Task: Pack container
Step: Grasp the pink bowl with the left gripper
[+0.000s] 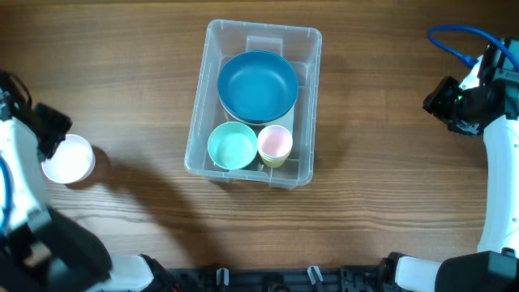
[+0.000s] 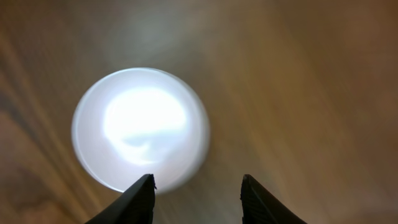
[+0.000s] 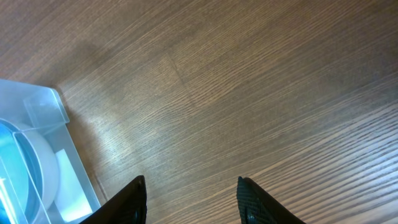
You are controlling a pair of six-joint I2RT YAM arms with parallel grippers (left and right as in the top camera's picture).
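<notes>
The clear plastic container (image 1: 308,105) stands at the table's middle and holds a large blue bowl (image 1: 257,84), a small mint-green bowl (image 1: 231,146) and a pink cup (image 1: 275,143). A corner of the container shows in the right wrist view (image 3: 43,109). A white bowl (image 1: 67,158) sits on the table at the far left; in the left wrist view (image 2: 140,127) it is blurred. My left gripper (image 2: 198,185) is open just above and beside the white bowl. My right gripper (image 3: 189,186) is open and empty over bare wood, right of the container.
The table is wood (image 1: 389,186). The right arm (image 1: 466,101) with its blue cable (image 1: 454,40) is at the far right edge. The left arm (image 1: 24,162) is at the far left edge.
</notes>
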